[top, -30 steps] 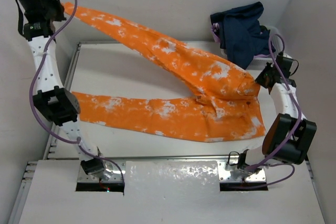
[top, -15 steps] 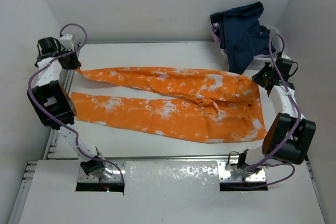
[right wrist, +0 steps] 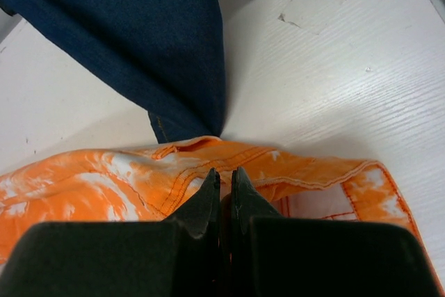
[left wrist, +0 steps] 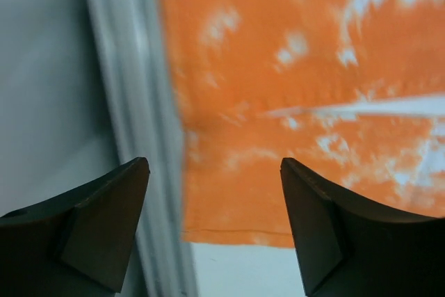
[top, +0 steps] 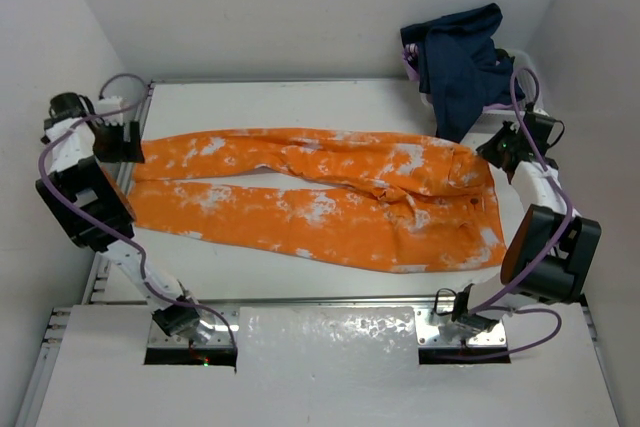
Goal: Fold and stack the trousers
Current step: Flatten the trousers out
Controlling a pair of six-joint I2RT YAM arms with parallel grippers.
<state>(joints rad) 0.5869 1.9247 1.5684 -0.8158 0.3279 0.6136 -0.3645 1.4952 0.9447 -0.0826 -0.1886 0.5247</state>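
Trousers (top: 320,192) spread flat across the table (top: 300,107), both legs side by side, hems left, waist right.
Left gripper (left wrist: 214,165) hangs over the hems at the table's left rim, fingers wide apart, nothing between them. Right gripper (right wrist: 222,172) fingers pressed together at the waistband fold, just beside a dark blue garment (right wrist: 139,33).

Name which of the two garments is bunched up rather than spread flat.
The dark blue garment, heaped at the far right corner. The orange trousers, by contrast, lie spread out flat across the table.
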